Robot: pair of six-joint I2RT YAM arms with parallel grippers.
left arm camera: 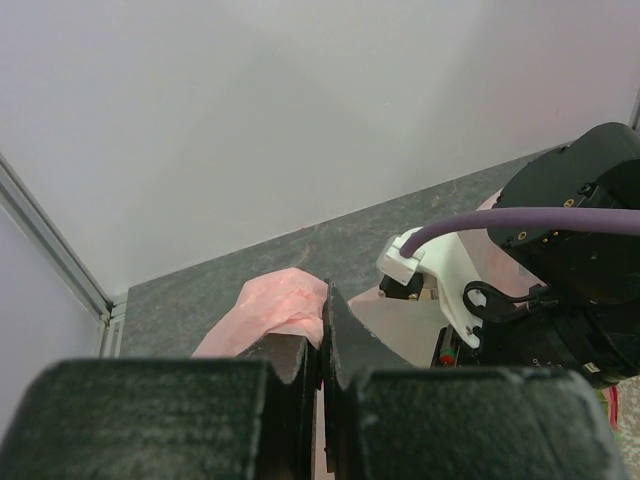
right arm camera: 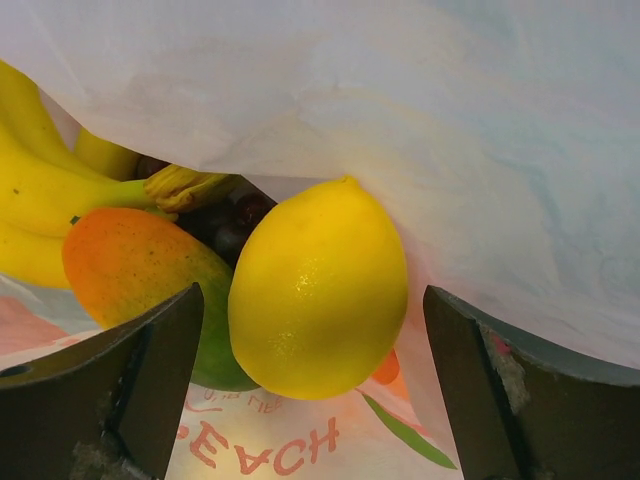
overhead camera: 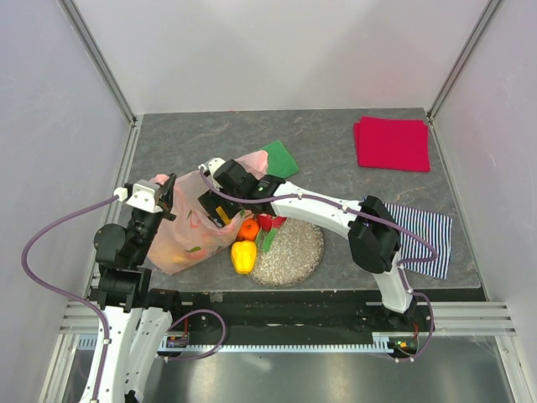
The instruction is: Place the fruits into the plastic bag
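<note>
The left arm [overhead camera: 117,252], a jointed black-and-white limb, rises from its base at the near edge and bends forward at the wrist. The left pincer [left arm camera: 322,312], two black fingers, is pressed tight on a fold of the thin pale pink plastic bag [left arm camera: 275,305]. The right arm [overhead camera: 336,210], built alike, reaches leftward from a raised elbow, wrist angled down. The right pincer [right arm camera: 312,340] stands spread wide, gripping nothing.

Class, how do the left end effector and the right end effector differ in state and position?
The left end effector is shut, pinching a fold of the plastic bag; the right end effector is wide open, gripping nothing. The left one is outside the bag; the right one reaches into it, a lemon lying untouched between its jaws. Both work at the bag.
</note>
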